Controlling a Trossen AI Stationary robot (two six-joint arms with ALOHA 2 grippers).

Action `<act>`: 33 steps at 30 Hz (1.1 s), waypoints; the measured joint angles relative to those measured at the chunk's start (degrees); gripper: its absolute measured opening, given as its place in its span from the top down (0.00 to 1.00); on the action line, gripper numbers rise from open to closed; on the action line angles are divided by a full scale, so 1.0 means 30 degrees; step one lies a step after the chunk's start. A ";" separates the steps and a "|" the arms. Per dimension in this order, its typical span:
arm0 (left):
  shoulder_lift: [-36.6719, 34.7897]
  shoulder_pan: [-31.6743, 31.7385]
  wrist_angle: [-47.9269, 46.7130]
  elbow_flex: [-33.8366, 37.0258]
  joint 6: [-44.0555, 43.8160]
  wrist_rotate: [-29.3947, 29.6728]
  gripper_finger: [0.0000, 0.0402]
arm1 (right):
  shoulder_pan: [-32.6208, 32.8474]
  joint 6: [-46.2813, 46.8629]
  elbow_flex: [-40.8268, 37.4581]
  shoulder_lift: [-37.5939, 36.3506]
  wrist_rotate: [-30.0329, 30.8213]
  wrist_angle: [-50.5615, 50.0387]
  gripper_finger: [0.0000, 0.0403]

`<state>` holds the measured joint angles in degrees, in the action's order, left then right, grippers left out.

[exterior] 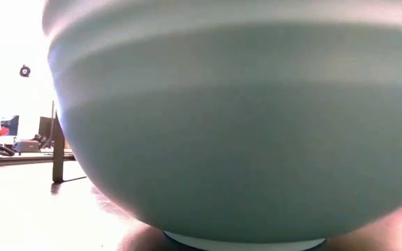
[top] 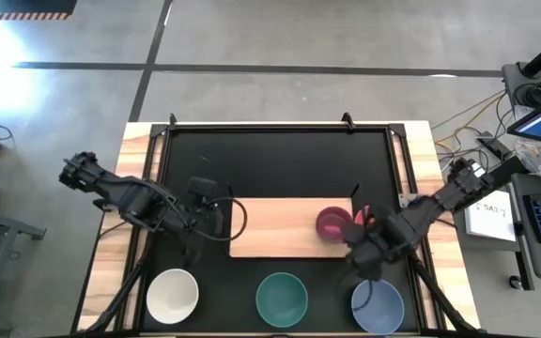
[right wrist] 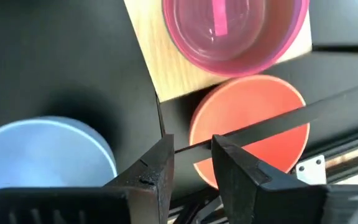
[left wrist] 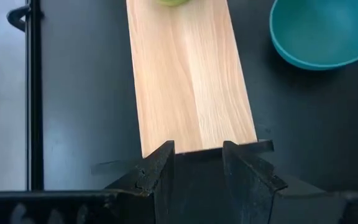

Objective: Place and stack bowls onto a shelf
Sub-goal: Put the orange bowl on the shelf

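Lying across the middle of the black table (top: 270, 160), the shelf (top: 275, 227) carries a magenta bowl (top: 332, 222) at its right end. In the left wrist view a bit of a yellow-green bowl (left wrist: 171, 2) shows on the far end of the board, but it is cut by the picture edge.

The right gripper (right wrist: 191, 163) hangs at the right end of the shelf, and its fingers are apart above a red bowl (right wrist: 248, 130), which stands flat on the table just beside the shelf corner. The bowl lies below the two fingers and is not pinched.

The left gripper (left wrist: 197, 163) waits at the left end of the shelf, its fingers spread a little apart with nothing between them.

Three larger bowls stand in a row along the near edge of the table: a white bowl (top: 173, 294) on the left, a teal bowl (top: 281, 298) in the middle, and a grey-blue bowl (top: 378, 305) on the right, below the right gripper. The teal bowl fills almost all of the low view.
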<state>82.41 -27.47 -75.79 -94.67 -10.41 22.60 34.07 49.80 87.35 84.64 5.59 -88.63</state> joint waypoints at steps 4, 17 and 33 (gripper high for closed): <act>0.0015 -0.0054 0.0242 0.0000 -0.0092 0.0236 0.70 | 0.0413 -0.1935 0.0010 -0.0174 0.2400 0.2542 0.76; 0.0015 -0.0079 0.0255 0.0030 -0.0211 0.0309 0.70 | 0.2047 0.4555 0.0040 -0.2271 0.2650 -0.0103 0.77; -0.0127 -0.0115 -0.0763 0.1158 -0.1268 0.0287 0.70 | 0.2308 0.5375 -0.3272 -0.1836 0.1646 -0.0281 0.77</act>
<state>82.03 -27.81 -78.08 -91.20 -14.22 23.46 40.99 65.93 77.53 79.13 10.53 -89.48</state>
